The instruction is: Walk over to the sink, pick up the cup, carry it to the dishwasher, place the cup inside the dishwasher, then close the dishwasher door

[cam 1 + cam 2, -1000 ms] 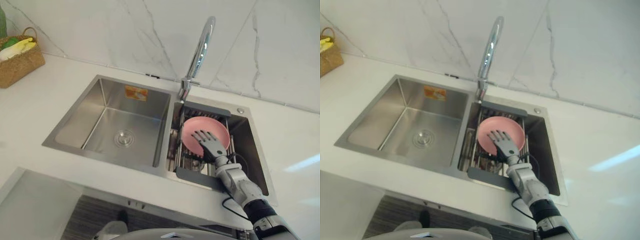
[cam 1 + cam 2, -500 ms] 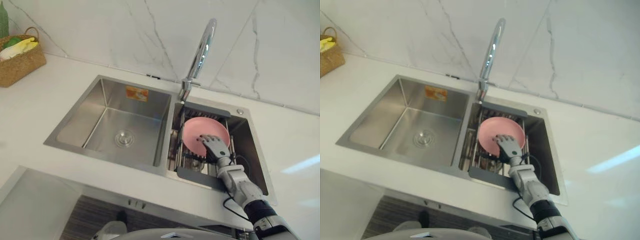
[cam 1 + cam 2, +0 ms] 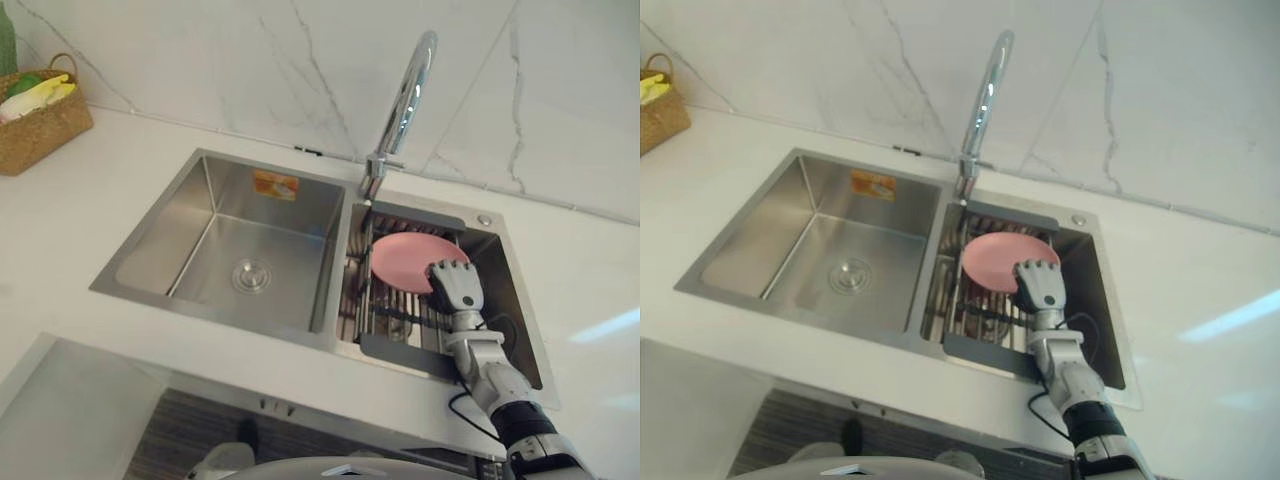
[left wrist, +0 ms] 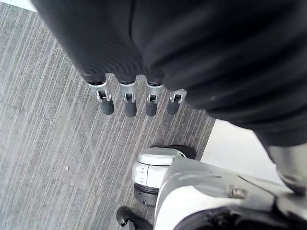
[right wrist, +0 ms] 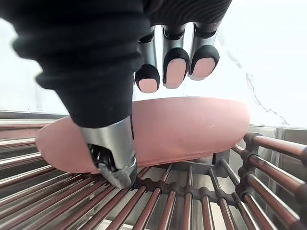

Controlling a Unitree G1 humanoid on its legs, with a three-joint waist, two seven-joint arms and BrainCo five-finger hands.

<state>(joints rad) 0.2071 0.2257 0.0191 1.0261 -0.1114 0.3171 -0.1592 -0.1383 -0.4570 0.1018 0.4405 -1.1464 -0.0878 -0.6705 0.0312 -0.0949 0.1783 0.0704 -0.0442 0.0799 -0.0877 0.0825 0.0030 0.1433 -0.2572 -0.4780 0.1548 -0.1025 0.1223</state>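
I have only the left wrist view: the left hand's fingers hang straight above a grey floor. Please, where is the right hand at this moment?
Observer: The right hand is down in the right-hand basin of the sink, above a wire rack.
Operator: Does it hold something there?
Observer: Its fingers are curled over the rim of a pink dish that rests on the rack, and the thumb comes down on the near side, so it seems to pinch the rim.
Operator: What else stands near the sink?
Observer: A woven basket stands on the counter, far to the left of the sink.
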